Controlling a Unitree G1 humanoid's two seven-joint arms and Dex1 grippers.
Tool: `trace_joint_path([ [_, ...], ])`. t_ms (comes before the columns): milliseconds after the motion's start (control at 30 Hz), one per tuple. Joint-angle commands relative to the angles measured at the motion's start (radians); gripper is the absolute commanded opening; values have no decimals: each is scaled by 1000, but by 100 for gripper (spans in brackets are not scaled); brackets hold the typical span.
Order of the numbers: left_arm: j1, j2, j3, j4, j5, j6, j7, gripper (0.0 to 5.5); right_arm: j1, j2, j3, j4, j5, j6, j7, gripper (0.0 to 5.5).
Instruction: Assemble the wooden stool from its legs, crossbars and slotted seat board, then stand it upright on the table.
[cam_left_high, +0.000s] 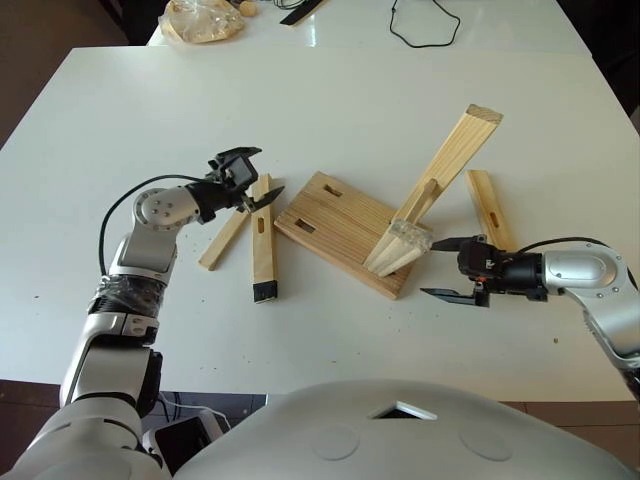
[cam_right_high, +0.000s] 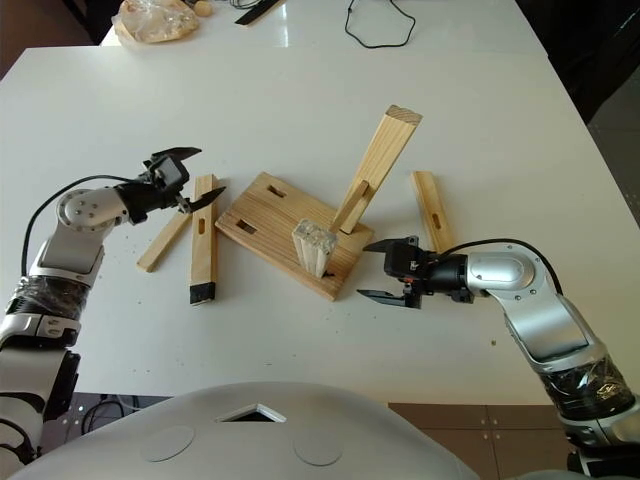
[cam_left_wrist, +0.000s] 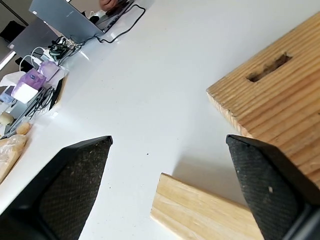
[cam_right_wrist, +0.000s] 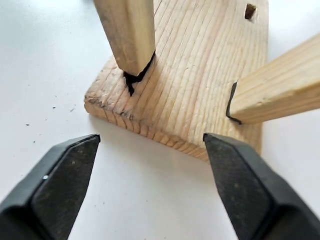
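White table (cam_left_high: 400, 80), wide and plain, carries all the stool parts near its middle; beyond its far edge a second white surface holds a crumpled plastic bag (cam_left_high: 203, 20) and a looped black cable (cam_left_high: 425, 25).

Flat rectangular pale pine seat board (cam_left_high: 340, 228): lies flat on the table, turned at an angle to the table edges. Two empty slots show on its left half. Two legs are seated in its right half: one long pine leg (cam_left_high: 455, 150) leaning up and away to the right, and one pine leg (cam_right_high: 314, 247) rising toward the camera, its end face visible.

Loose parts, three: a slotted pine leg with a black end (cam_left_high: 262, 245) and a thinner pine bar (cam_left_high: 222, 243), lying side by side just left of the board; a slotted pine leg (cam_left_high: 490, 208) lying right of the board, near the leaning leg but apart from it.

Clearances: every part sits well apart from the table edges, with broad white surface on the far side and a narrower strip at the near edge.

Left gripper (cam_left_high: 266, 175): jaws spread wide, holding nothing, hovering over the far ends of the two left-hand loose parts.

Right gripper (cam_left_high: 427, 268): jaws spread wide, holding nothing, just beside the board's near right corner, not touching it
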Motion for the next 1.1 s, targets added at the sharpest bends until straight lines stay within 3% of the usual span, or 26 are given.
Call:
trace_joint_path([
  [33, -44, -12, -44, 111, 63, -94, 3, 423, 5, -24, 5, -4, -13, -20, 23, 381],
  [300, 11, 9, -88, 48, 79, -151, -73, 423, -54, 36, 25, 45, -70, 0, -51, 381],
  [1100, 157, 120, -110, -573, -49, 134, -281, 423, -371, 201, 17, 477, -176, -164, -161, 381],
])
